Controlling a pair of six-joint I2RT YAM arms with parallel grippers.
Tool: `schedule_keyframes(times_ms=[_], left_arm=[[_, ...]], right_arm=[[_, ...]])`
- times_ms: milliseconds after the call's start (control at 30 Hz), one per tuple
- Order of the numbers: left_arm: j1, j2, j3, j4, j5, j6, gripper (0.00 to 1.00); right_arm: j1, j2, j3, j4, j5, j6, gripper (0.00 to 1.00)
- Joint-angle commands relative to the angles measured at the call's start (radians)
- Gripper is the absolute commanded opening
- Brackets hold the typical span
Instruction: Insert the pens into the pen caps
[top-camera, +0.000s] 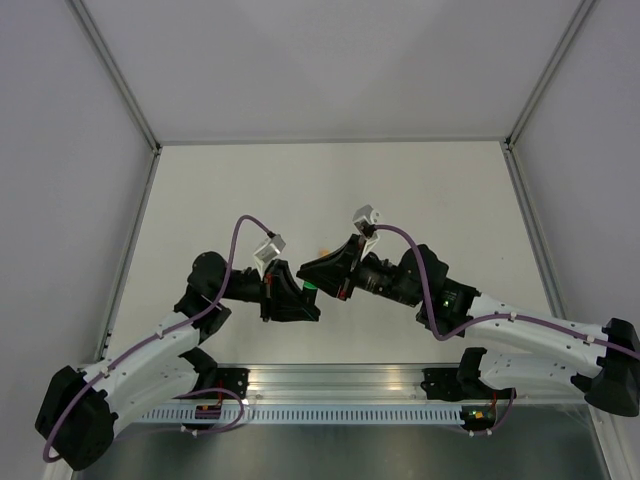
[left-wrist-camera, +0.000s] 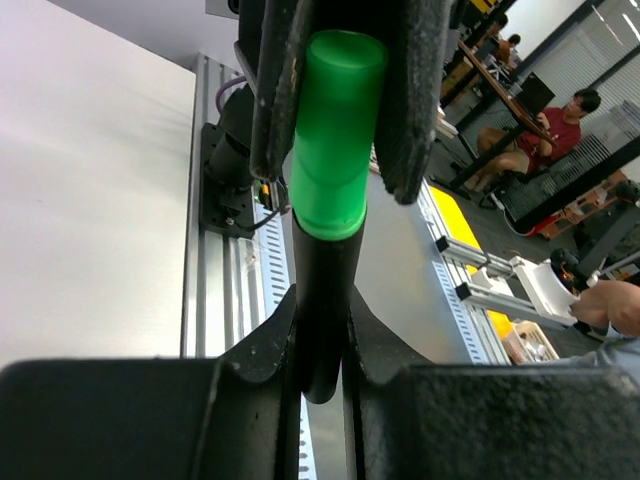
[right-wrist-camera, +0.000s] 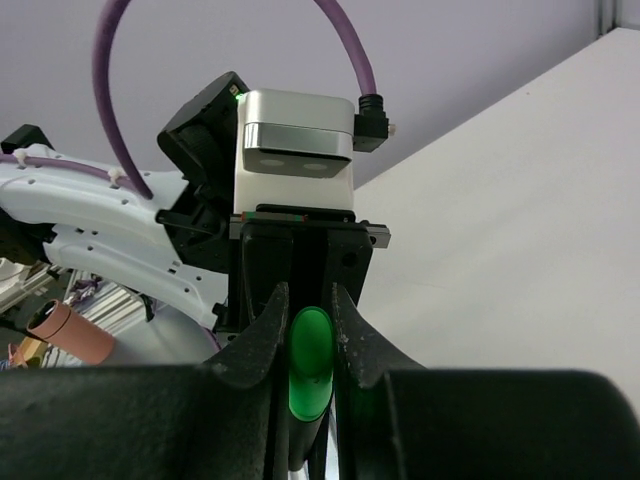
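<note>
1 black pen (left-wrist-camera: 322, 300) in view. It sits crosswise in the left claw (left-wrist-camera: 322, 365), which is pressed together on the dark barrel with a finger on each side. The barrel's tail end is between the fingers near their tips, pointing across them.

1 green cap (left-wrist-camera: 335, 130) is on the pen's far end, off to the camera side of the left claw's fingers. The cap's lower rim overlaps the barrel. Can't tell how far it's pushed home, since the joint is partly hidden.

The right claw (right-wrist-camera: 310, 320) pinches that same green cap by its sides, one dark pad on each side. In the right wrist view the cap shows as a bright green oval wedged between that claw's fingers, with the left claw's body directly opposite.

From above, the two claws meet nose to nose over the middle of the table (top-camera: 400, 190), left claw coming from the left and right claw from the right. A small green glint shows where their tips meet.

1 orange bit (top-camera: 322, 250) lies on the table just beyond the claw tips, apart from both claws. It's too small to say whether it's a pen or a cap.

Count visible: 1 pen, 1 cap, 1 unclear orange piece.
</note>
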Motion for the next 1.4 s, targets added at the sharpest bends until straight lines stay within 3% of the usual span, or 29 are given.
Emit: schedule_keyframes(times_ms=[0, 267, 800, 967, 1200, 1367], left_arm=[[0.097, -0.042, 0.102, 0.282, -0.208, -0.127, 0.02], [0.115, -0.043, 0.145, 0.234, -0.194, -0.132, 0.02], [0.115, -0.048, 0.135, 0.181, -0.283, -0.089, 0.02], [0.123, -0.065, 0.157, 0.115, -0.299, -0.06, 0.02], [0.214, -0.04, 0.151, 0.191, -0.225, -0.141, 0.02], [0.249, -0.075, 0.175, 0.104, -0.223, -0.103, 0.02]], right_arm=[[0.058, 0.041, -0.101, -0.286, -0.365, 0.028, 0.0], [0.06, 0.046, -0.118, -0.293, -0.381, 0.036, 0.0], [0.152, 0.107, -0.147, -0.098, -0.063, 0.157, 0.0], [0.189, 0.173, -0.15, -0.089, -0.065, 0.166, 0.0], [0.219, 0.169, -0.192, -0.093, -0.109, 0.157, 0.0], [0.222, 0.141, -0.208, -0.13, -0.126, 0.157, 0.0]])
